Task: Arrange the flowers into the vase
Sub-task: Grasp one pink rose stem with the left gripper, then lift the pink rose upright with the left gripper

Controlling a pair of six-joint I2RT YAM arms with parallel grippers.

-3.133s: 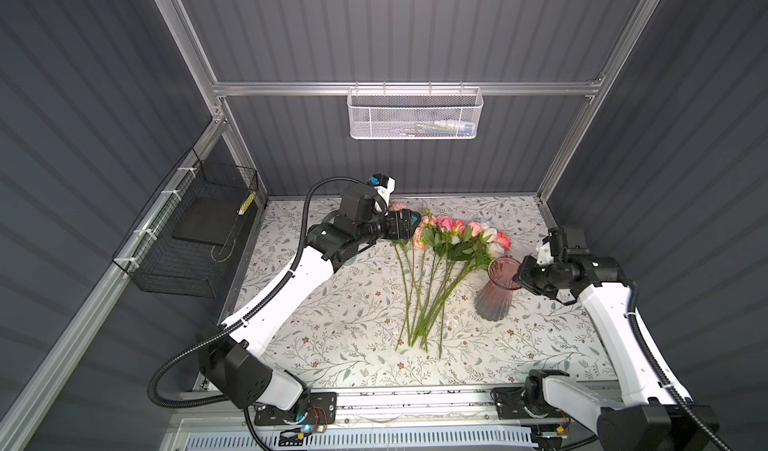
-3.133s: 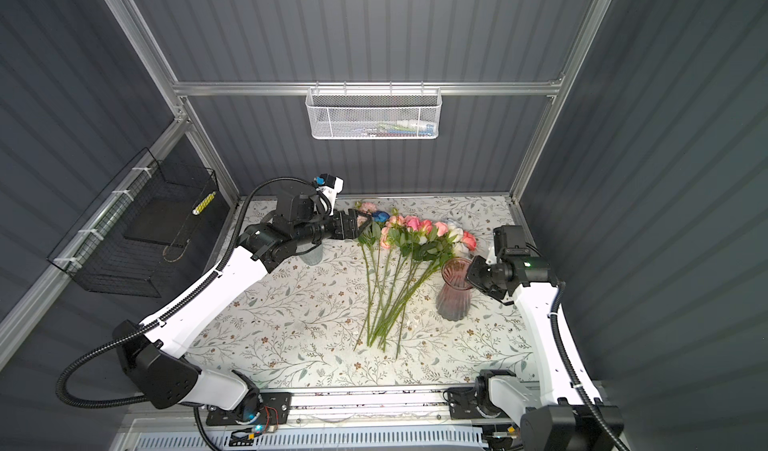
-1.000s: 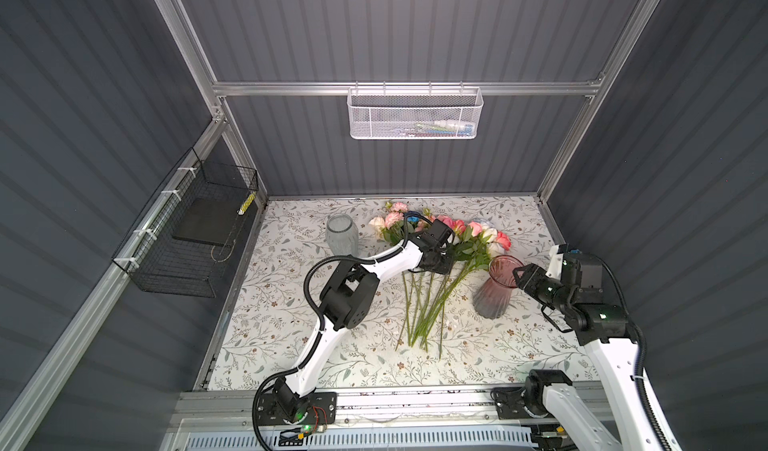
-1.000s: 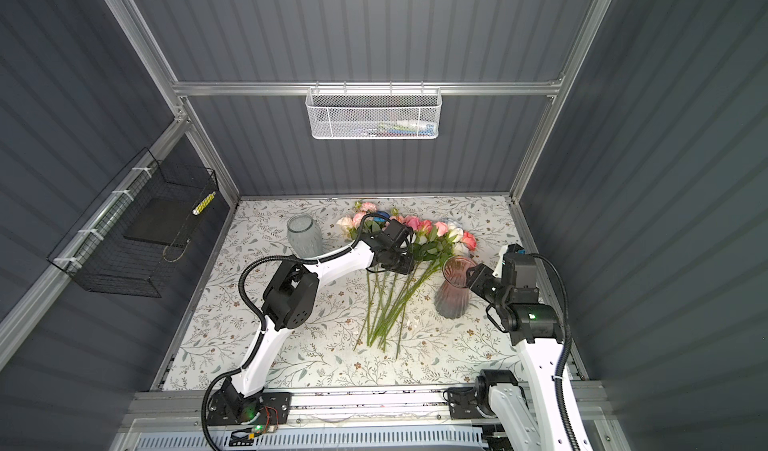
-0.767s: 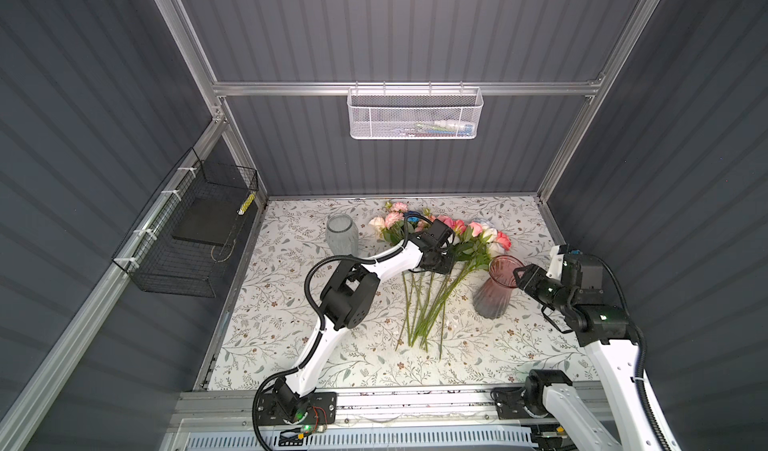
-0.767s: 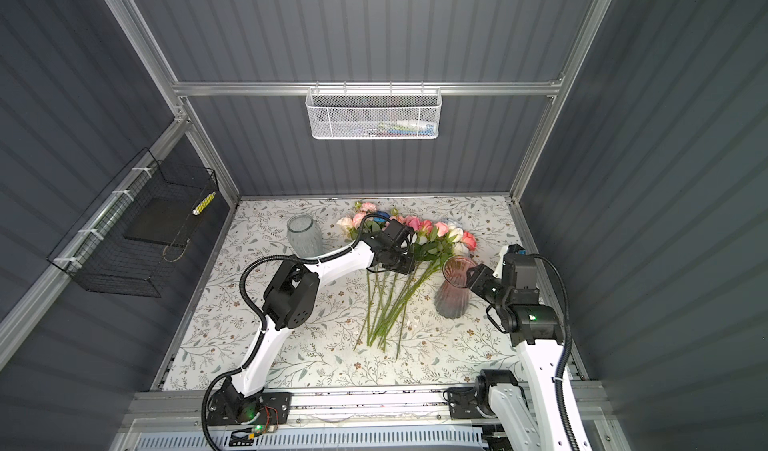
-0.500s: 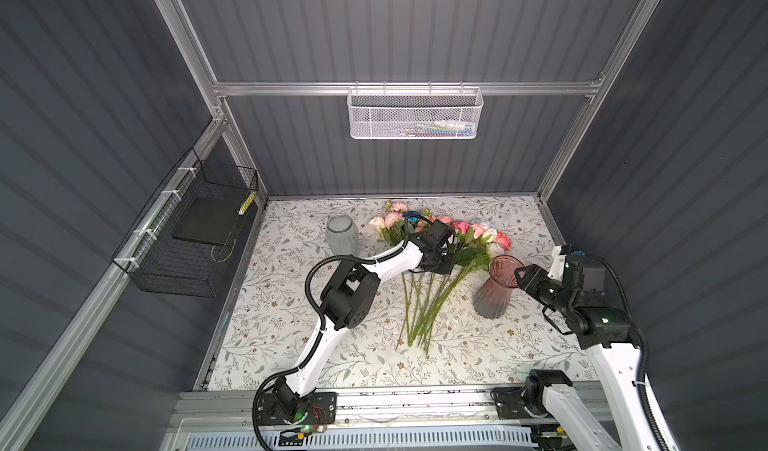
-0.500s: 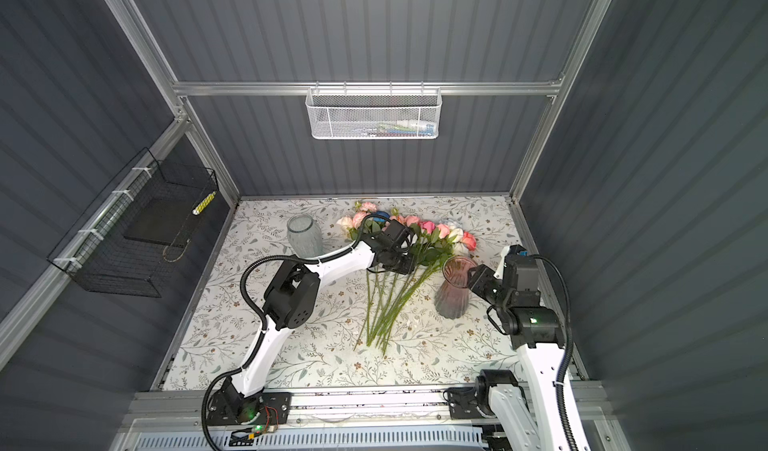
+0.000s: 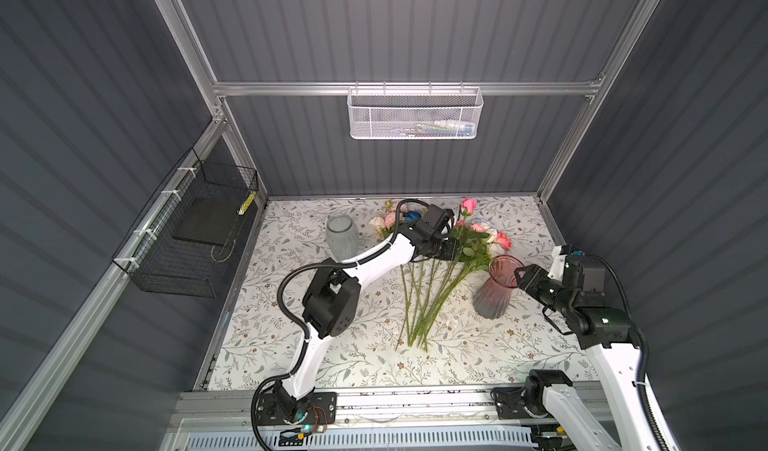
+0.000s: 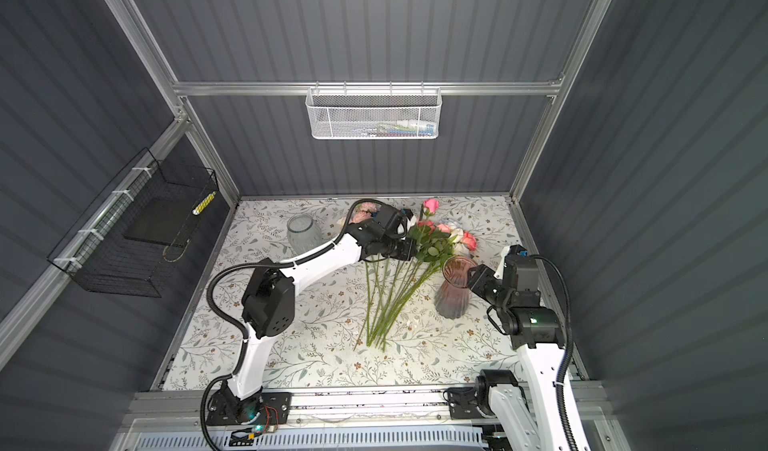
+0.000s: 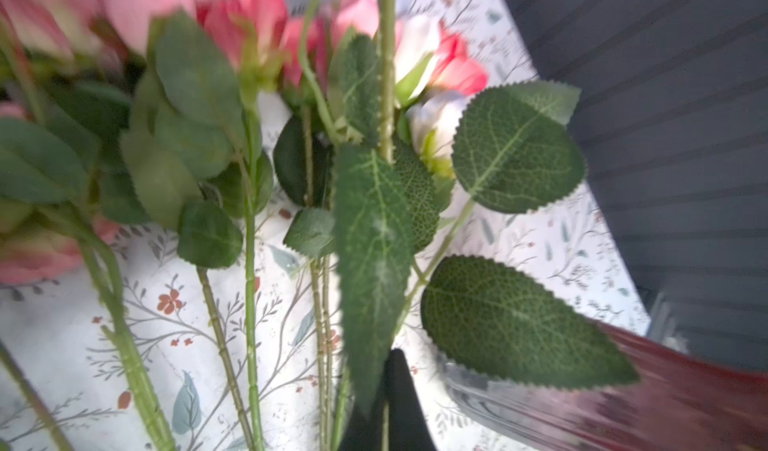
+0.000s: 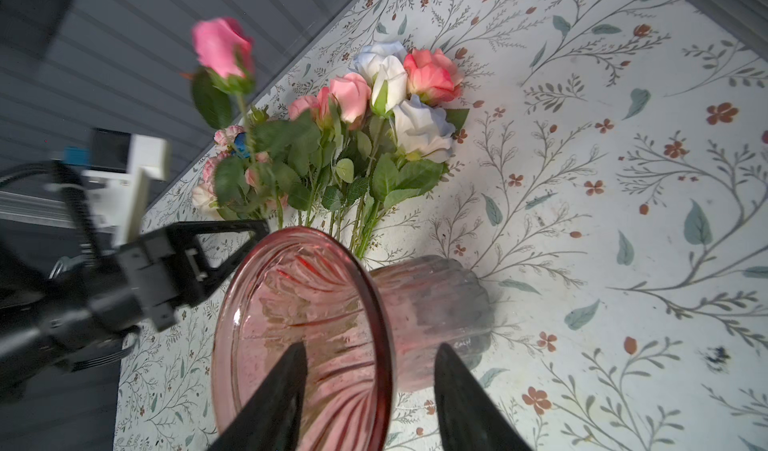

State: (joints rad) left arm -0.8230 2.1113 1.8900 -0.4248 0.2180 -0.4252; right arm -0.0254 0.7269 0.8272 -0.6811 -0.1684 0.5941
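We hold one pink rose (image 9: pixel 468 204) above the other flowers (image 9: pixel 478 237).
Our left gripper (image 9: pixel 452 250) is clenched on its stem; our right gripper (image 12: pixel 372 346) is parted, fingers (image 12: pixel 274 395) astride the pink vase (image 9: pixel 492 295) rim.

Reaches with the white-and-black left arm (image 9: pixel 374 262) from the front rail toward the back middle, black elbow (image 9: pixel 330 299) lifted over the table, forearm slanting on to a level wrist. Clamps the black left gripper (image 9: pixel 451 250) tight on the thin green stem of an upright pink rose (image 9: pixel 468 205). Stands the white-and-black right arm (image 9: pixel 619 370) steeply at the right side, wrist bent inward. Straddles the rim of the ribbed pink glass vase (image 9: pixel 492 299) with the black right gripper (image 12: pixel 368 353), jaws parted, one fingertip (image 12: pixel 291 366) inside the mouth, the other outside.
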